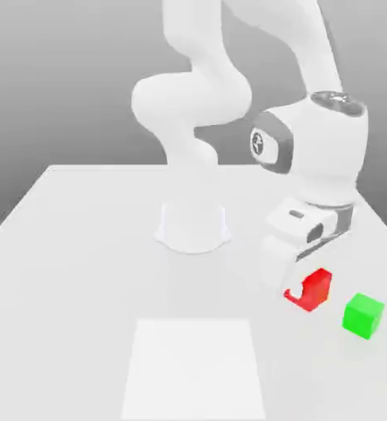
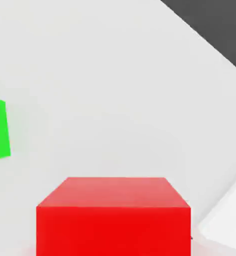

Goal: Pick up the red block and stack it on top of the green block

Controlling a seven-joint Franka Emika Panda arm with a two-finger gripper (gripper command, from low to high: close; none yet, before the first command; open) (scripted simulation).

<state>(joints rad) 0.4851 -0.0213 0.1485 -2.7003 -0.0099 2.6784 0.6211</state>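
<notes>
at the lower right of the exterior view, the gripper point(image 1: 299, 284) reaches down at the red block point(image 1: 315, 289); whether it grips, i cannot tell. the green block point(image 1: 363, 315) sits just beside, toward that view's right, on the white table point(image 1: 81, 271).

The red block point(image 1: 314, 289) sits on the counter point(image 1: 81, 271), toward the exterior view's right. The green block point(image 1: 363, 315) stands just beside it, further to the exterior view's right and slightly nearer the camera, apart from it. The hand point(image 1: 288, 275) is down over the red block, covering part of it. The arm's base point(image 1: 193, 226) stands behind both blocks, toward the counter's middle.
</notes>
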